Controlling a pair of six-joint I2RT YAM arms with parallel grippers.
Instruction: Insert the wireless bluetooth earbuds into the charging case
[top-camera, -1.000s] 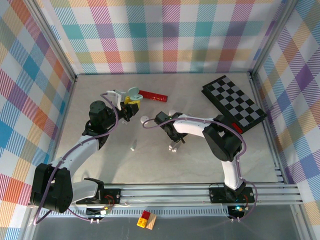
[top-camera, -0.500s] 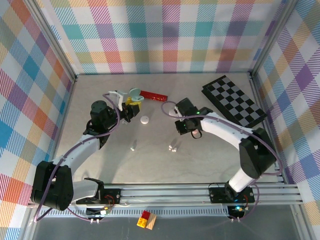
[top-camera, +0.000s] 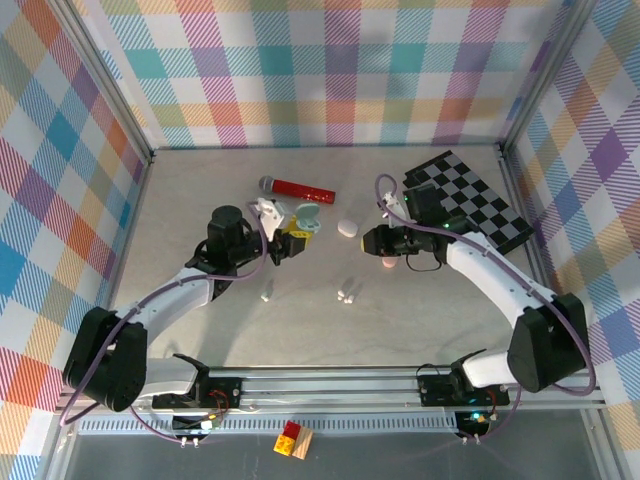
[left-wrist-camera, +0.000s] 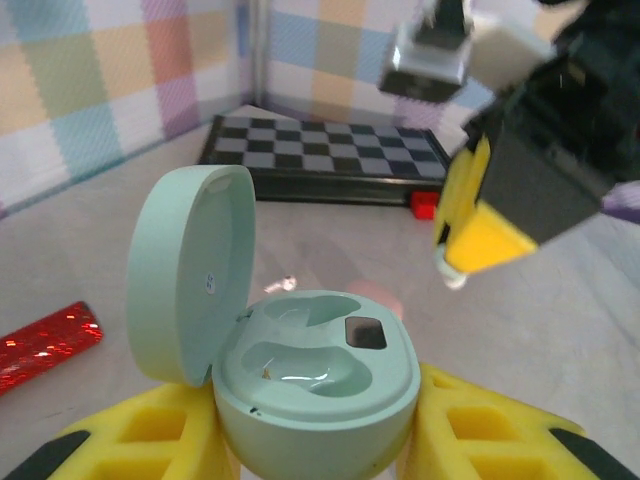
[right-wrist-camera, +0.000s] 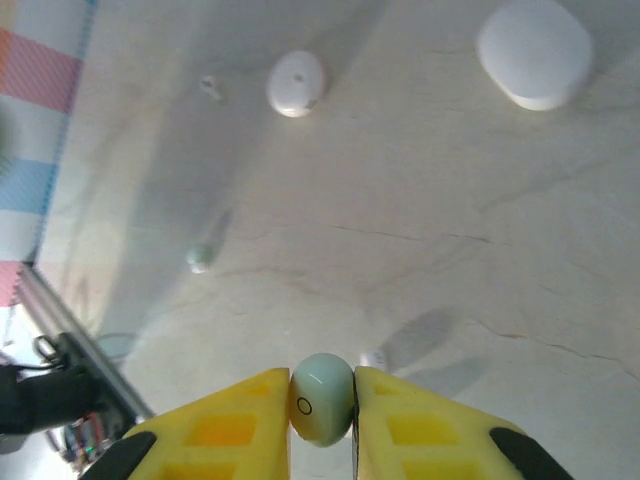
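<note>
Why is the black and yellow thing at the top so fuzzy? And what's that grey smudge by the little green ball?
Left wrist view: the right claw looks smeared and out of focus, while the mint case is sharp. Right wrist view: the smudge is a soft shadow on the table, just beyond the green earbud pinched in the right claw.

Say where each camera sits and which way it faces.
Top external: above and behind, looking down on the table; left arm, right arm show.
Left wrist: on the left hand, facing across its open green case toward the chessboard.
Right wrist: on the right hand, facing down; green earbud pinched.
Shared: chessboard, top and left wrist.
</note>
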